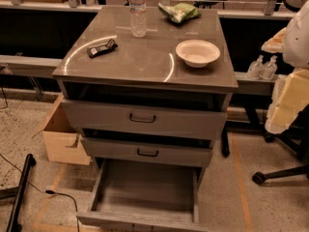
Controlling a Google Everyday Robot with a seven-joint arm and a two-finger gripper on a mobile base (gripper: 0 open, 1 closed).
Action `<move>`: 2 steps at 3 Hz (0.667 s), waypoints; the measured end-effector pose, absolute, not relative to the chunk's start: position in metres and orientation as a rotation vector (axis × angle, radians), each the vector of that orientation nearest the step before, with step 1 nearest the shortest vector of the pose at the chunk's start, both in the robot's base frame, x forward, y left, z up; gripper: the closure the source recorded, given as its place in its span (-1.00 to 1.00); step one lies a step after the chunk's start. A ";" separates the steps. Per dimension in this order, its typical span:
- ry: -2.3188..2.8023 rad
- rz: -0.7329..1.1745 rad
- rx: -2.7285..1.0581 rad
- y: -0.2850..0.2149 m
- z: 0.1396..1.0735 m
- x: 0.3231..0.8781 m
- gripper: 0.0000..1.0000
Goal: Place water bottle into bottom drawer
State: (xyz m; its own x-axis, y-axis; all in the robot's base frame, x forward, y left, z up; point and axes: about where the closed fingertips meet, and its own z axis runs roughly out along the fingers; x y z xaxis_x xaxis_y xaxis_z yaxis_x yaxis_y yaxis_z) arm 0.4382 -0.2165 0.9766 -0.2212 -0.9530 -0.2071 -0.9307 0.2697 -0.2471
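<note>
Starting at the side farthest from the gripper, a cardboard box (63, 139) sits on the floor against the cabinet, and a small black object (101, 48) lies on the cabinet top (145, 64), both well apart from the tool. Closer to it, but not within reach, the water bottle (138, 14) stands upright with its cap on at the back of the top, untouched and with bare surface all round it. Below, and lower than the tool, the bottom drawer (145, 190) is pulled fully out with its grey inside bare, while the two upper drawers (143, 121) are only slightly open. Nearer the tool come a green bag (179, 11) at the back and a white bowl (198, 52) near the front, then two pump bottles (262, 67) on a ledge just beside it. The gripper (289, 100) appears to be the pale blocky shape at the right edge, higher than the top drawer and clear of the cabinet; whether it is open or closed I cannot tell, and it carries nothing that shows. The step in hand is the reach, and it likely goes best passing above the bowl and behind it, meeting the bottle side-on at the ribbed middle so it does not tip.
</note>
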 end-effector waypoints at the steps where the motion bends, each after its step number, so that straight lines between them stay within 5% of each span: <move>1: 2.231 -0.100 -1.724 -0.217 0.977 0.438 -1.00; 2: 2.243 -0.063 -1.576 -0.219 0.980 0.452 -1.00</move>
